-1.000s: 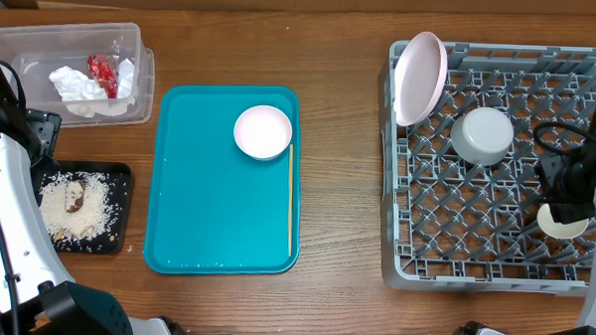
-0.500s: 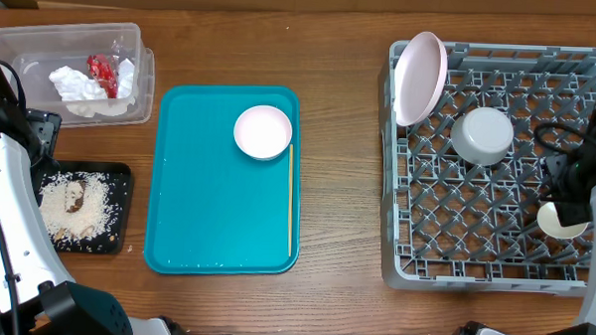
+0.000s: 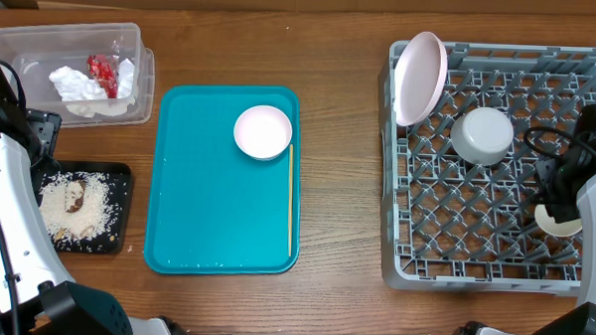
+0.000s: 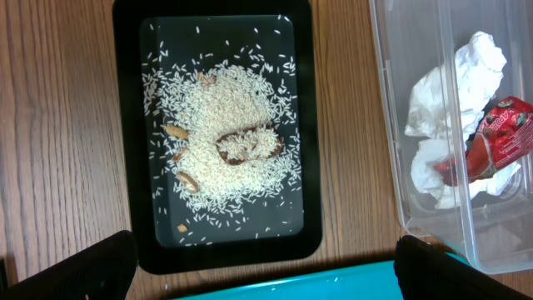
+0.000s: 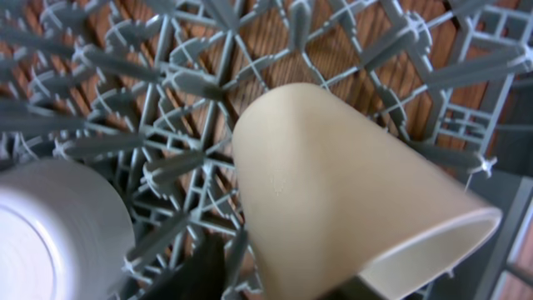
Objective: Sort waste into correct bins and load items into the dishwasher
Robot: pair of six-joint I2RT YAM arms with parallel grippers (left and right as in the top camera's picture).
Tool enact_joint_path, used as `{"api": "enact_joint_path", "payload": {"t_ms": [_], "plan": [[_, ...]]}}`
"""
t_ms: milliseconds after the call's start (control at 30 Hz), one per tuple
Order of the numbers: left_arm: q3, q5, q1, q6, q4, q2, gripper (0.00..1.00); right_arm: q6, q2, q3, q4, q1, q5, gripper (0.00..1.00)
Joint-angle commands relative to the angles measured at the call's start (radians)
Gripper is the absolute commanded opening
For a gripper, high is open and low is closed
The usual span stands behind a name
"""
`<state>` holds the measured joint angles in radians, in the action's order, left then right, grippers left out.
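Observation:
The cream cup (image 5: 333, 192) lies tilted on the grey dish rack (image 3: 474, 243), near its right side, also in the overhead view (image 3: 558, 218). My right gripper (image 5: 283, 283) is closing with a jaw on either side of the cup; a gap shows at the left finger (image 5: 208, 267). A large pink plate (image 3: 420, 77) stands on edge and a white bowl (image 3: 481, 134) sits upside down in the rack. A small bowl (image 3: 262, 131) sits on the teal tray (image 3: 207, 214). My left gripper (image 4: 266, 267) is open and empty above the black tray (image 4: 125, 167).
The black tray holds rice (image 4: 225, 142) and a brown scrap (image 4: 250, 150). The clear tub (image 3: 44, 44) holds white napkins (image 3: 77, 85) and a red wrapper (image 3: 102, 73). A thin wooden stick (image 3: 290, 197) lies along the teal tray's right side.
My right arm has shifted slightly to the left over the rack; the cup has barely moved. The left arm has not moved.

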<state>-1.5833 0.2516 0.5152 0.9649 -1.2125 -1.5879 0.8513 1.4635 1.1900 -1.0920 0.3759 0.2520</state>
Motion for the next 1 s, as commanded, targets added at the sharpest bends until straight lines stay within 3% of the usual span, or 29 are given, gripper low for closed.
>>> {"api": "enact_joint_path", "payload": {"t_ms": [0,133,267,433,533,700,967], "plan": [[-0.002,0.018,0.002,-0.016,-0.003,-0.002,1.00,-0.019,-0.006,0.010,0.002,-0.007,0.018,0.22],[-0.002,0.018,0.002,-0.016,-0.003,-0.002,1.00,-0.022,-0.006,0.050,-0.020,-0.007,0.017,0.04],[-0.002,0.018,0.002,-0.016,-0.003,-0.002,1.00,-0.037,-0.014,0.108,-0.051,-0.007,0.016,0.04],[-0.002,0.018,0.002,-0.016,-0.002,-0.002,1.00,-0.179,-0.024,0.201,-0.008,-0.005,-0.045,0.04],[-0.002,0.018,0.002,-0.016,-0.003,-0.002,1.00,-0.357,-0.024,0.232,0.131,-0.005,-0.199,0.04],[-0.002,0.018,0.002,-0.016,-0.002,-0.002,1.00,-0.672,0.019,0.232,0.367,0.013,-0.628,0.04],[-0.002,0.018,0.002,-0.016,-0.003,-0.002,1.00,-0.657,0.220,0.232,0.526,0.117,-1.042,0.04]]}}
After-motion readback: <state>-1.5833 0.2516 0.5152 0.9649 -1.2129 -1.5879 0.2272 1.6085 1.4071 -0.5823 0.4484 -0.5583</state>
